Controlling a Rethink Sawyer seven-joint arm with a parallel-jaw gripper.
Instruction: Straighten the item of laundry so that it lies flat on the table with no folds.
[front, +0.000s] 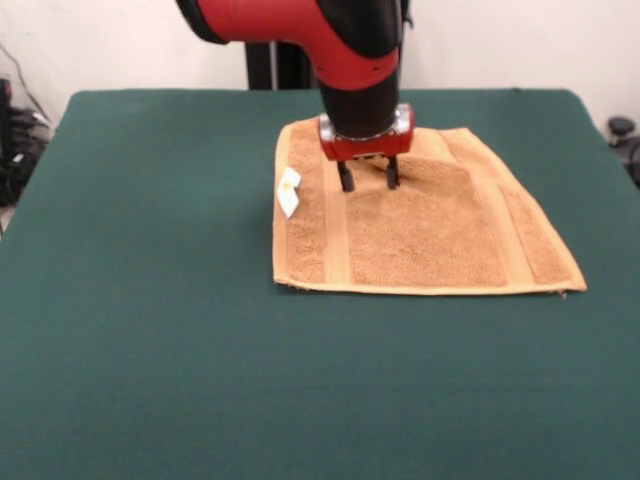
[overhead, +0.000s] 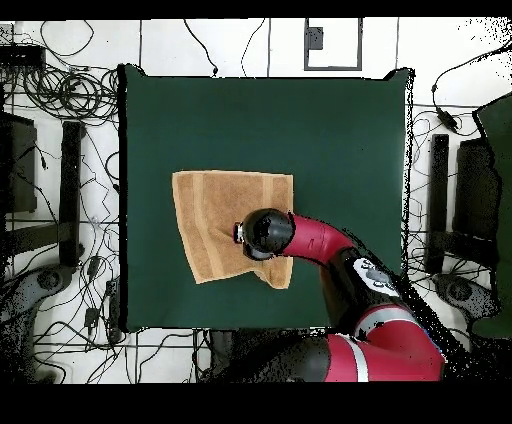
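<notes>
The orange-tan towel (front: 420, 235) lies spread on the dark green table (front: 150, 300), right of centre in the front view. Its white tag (front: 289, 190) sticks out at the left edge. The far right part looks wrinkled, with a crease running across it. My gripper (front: 368, 180) hangs straight down over the towel's far part. Its two black fingers (front: 345, 178) stand apart, with the tips at or just above the cloth and nothing between them. In the overhead view the towel (overhead: 215, 225) is an uneven four-sided shape on the table (overhead: 250, 120), and the arm's wrist (overhead: 265, 233) hides the gripper.
The red and black arm (front: 330, 40) comes down from the pedestal (front: 275, 65) at the table's far side. Cables and dark equipment (overhead: 60, 200) lie on the floor around the table.
</notes>
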